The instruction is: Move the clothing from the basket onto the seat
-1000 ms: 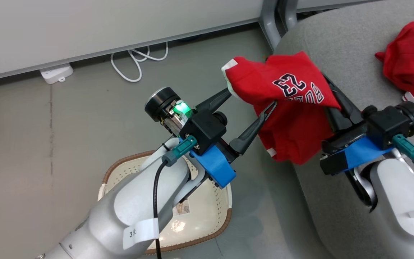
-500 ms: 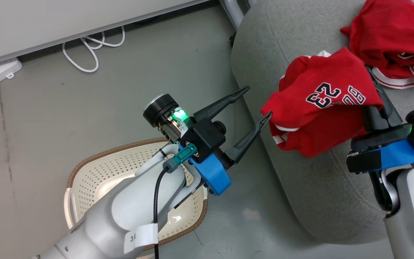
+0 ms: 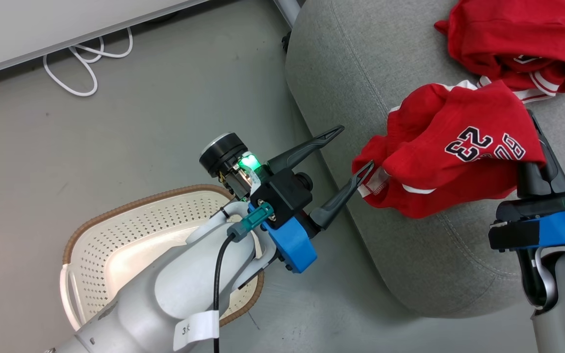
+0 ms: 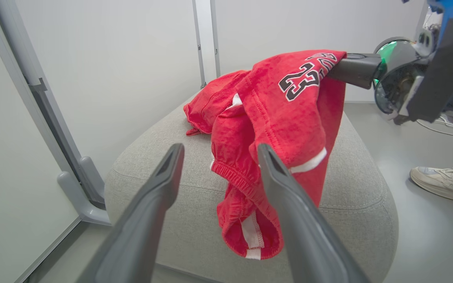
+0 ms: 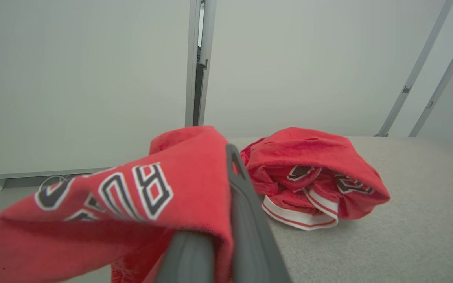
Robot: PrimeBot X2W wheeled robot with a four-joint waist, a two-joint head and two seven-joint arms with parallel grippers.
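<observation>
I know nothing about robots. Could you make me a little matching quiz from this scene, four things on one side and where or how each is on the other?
Things:
1. number 23 garment
2. other red garment
3. basket
4. left jaws

States:
A. standing on the floor
B. spread wide open
C. lying bunched on the seat
D. pinched in the shut right jaws

Pairs: 1-D, 2-C, 3-A, 4-B

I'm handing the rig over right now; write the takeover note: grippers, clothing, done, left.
Right gripper: shut on the number 23 garment, which hangs above the seat.
Left gripper: open, holding nothing, beside that garment's hem.
Done: other red garment lies on the seat; basket on the floor shows no clothing.
Left: release the number 23 garment onto the seat.
</observation>
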